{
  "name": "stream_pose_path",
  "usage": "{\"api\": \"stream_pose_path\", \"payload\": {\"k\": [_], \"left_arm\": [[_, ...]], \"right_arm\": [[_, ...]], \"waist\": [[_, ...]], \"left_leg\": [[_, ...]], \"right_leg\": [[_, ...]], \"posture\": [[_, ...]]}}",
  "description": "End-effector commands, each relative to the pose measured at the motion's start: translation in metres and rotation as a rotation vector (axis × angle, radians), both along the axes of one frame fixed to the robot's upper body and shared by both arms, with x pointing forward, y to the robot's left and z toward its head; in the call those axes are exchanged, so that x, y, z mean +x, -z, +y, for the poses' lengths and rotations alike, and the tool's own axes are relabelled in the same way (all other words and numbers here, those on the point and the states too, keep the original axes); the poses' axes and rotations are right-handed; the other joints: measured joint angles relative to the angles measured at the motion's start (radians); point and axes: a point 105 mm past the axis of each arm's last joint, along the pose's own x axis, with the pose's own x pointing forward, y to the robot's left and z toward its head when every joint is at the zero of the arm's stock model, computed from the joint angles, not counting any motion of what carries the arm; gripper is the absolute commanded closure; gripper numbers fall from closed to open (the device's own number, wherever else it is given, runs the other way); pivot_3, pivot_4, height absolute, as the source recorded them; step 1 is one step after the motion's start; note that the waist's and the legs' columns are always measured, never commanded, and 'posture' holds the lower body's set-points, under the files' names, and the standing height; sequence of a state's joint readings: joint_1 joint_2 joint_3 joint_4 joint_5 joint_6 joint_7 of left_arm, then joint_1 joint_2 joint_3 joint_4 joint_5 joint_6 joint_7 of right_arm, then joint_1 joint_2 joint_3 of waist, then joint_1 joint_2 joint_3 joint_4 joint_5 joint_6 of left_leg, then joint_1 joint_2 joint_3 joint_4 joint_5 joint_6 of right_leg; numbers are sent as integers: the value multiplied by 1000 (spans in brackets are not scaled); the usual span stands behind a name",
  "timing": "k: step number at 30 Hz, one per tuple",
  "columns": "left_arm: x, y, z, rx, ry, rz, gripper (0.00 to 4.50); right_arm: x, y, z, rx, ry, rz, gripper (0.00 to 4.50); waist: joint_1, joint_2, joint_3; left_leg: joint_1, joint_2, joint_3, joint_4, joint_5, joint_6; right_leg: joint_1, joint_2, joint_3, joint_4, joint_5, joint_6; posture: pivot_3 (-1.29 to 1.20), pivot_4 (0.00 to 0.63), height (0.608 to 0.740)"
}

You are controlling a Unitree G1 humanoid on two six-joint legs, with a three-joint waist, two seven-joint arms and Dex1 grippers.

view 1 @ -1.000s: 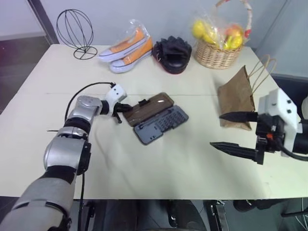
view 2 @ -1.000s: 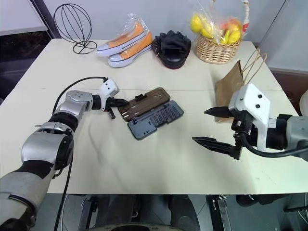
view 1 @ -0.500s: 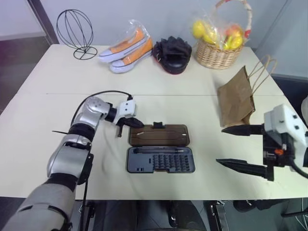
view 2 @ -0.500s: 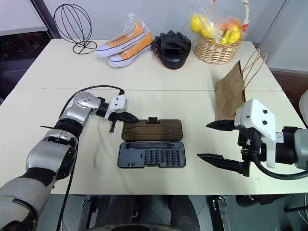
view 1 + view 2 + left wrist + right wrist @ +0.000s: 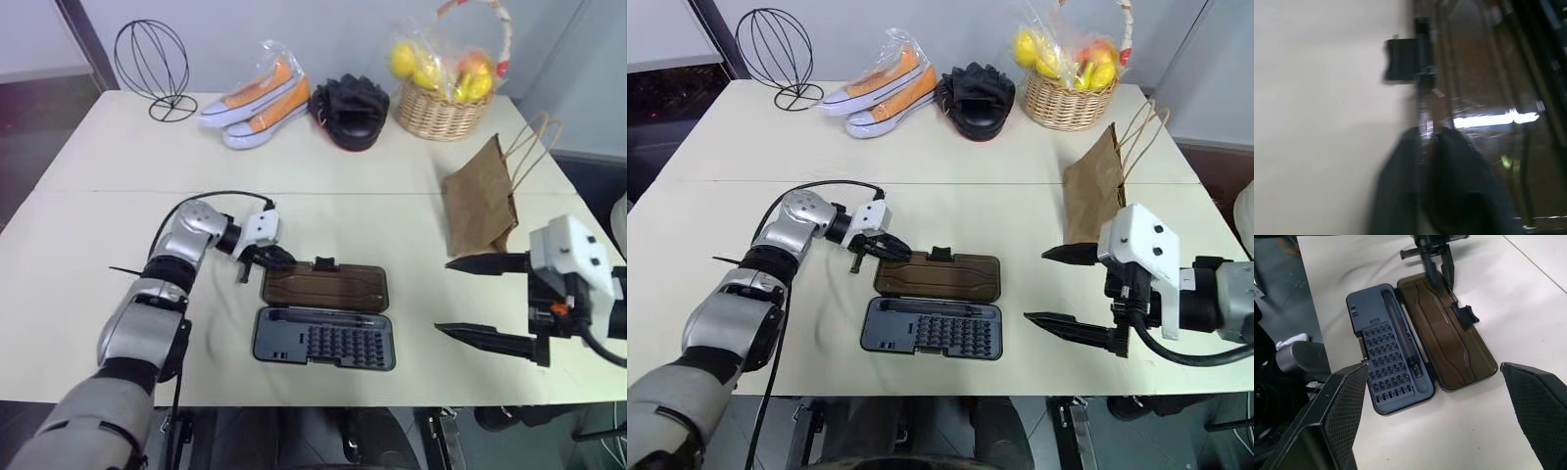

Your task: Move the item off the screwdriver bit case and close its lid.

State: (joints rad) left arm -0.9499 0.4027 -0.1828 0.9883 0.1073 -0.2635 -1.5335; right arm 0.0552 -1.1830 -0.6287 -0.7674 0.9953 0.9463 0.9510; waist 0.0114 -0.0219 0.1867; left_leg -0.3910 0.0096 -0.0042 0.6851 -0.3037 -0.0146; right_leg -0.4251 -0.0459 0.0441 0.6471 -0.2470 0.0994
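**Lid closing: getting under the far edge**

Bag removal looks finished: the crumpled brown kraft paper bag with twine loop handles (image 5: 480, 208) stands on the cream table (image 5: 108, 176) well to the right of the case, touching nothing of it. What remains, by my reading, is folding the lid over.

The flat dark grey plastic screwdriver bit case (image 5: 325, 339) lies open near the table's front edge, its rows of bits facing up. Its translucent smoky brown lid (image 5: 325, 284) lies flat on the table behind it, the small black latch tab (image 5: 324, 262) sticking out from the far long edge.

The left gripper (image 5: 268, 258) sits at the lid's left far corner. In the left wrist view its black fingers (image 5: 1459, 191) straddle the lid's rim, one on each side with a narrow gap, so they look slightly parted and loosely around the edge, not clamped.

The right gripper (image 5: 1073, 289) hovers to the right of the case with its fingers spread wide, holding nothing.

To do this well, the left gripper should catch the rim firmly, then lift it and swing it in an arc about the hinge toward the robot. Lifting from one corner could twist the lid or drag the light case, so a steadying touch from the right side may help. A final press near the latch tab should seat it.
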Motion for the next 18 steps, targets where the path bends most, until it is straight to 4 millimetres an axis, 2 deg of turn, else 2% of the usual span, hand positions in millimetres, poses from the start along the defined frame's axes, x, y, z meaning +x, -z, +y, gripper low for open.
{"api": "stream_pose_path", "payload": {"k": [1,2,4,6,9,11,13,14,15,18], "left_arm": [[3,-20,10,-50,-44,-31,1469],[3,-30,15,-79,-64,-36,1009],[-1,-49,22,-137,-91,-29,1009],[-15,-72,27,-205,-96,1,1009],[-54,-97,26,-284,-57,110,1009],[-83,-96,24,-265,-10,179,1009],[-106,-84,23,-212,26,211,1009],[-116,-76,23,-183,45,221,1532],[-125,-66,23,-154,57,240,1807],[-135,-41,22,-115,42,253,3313]], "right_arm": [[3,-5,1,-5,-21,-30,0],[4,-4,1,-4,-27,-28,0],[6,-3,1,-2,-38,-22,0],[9,-1,2,-1,-51,-18,0],[14,2,2,1,-68,-16,0],[18,4,5,7,-88,-16,0],[23,6,8,13,-102,-16,0],[26,7,10,19,-113,-16,0],[29,8,13,22,-125,-15,0],[40,12,20,23,-154,-18,0]], "waist": [[-5,0,0],[-7,0,0],[-10,0,0],[-14,0,0],[-24,0,0],[-28,0,0],[-28,1,0],[-28,1,0],[-28,1,0],[-26,2,1]], "left_leg": [[0,0,0,0,0,0],[0,1,-1,0,0,0],[0,2,-1,0,0,0],[0,3,-2,0,0,0],[0,5,-2,0,0,0],[0,5,-2,0,0,0],[1,5,-1,0,0,0],[1,5,-1,0,0,0],[2,5,-1,0,0,-1],[2,5,0,0,1,-1]], "right_leg": [[0,0,0,0,0,0],[0,1,0,0,0,0],[-1,1,0,1,0,0],[-1,1,0,1,0,0],[-1,1,0,1,0,0],[-1,0,0,1,0,0],[-1,0,1,1,0,0],[-1,1,1,1,0,0],[-1,1,1,1,0,0],[-1,1,2,1,0,-1]], "posture": [[0,150,740],[0,150,740],[0,150,740],[0,150,740],[0,150,740],[0,150,740],[0,150,740],[0,150,740],[0,150,740],[0,150,740]]}}
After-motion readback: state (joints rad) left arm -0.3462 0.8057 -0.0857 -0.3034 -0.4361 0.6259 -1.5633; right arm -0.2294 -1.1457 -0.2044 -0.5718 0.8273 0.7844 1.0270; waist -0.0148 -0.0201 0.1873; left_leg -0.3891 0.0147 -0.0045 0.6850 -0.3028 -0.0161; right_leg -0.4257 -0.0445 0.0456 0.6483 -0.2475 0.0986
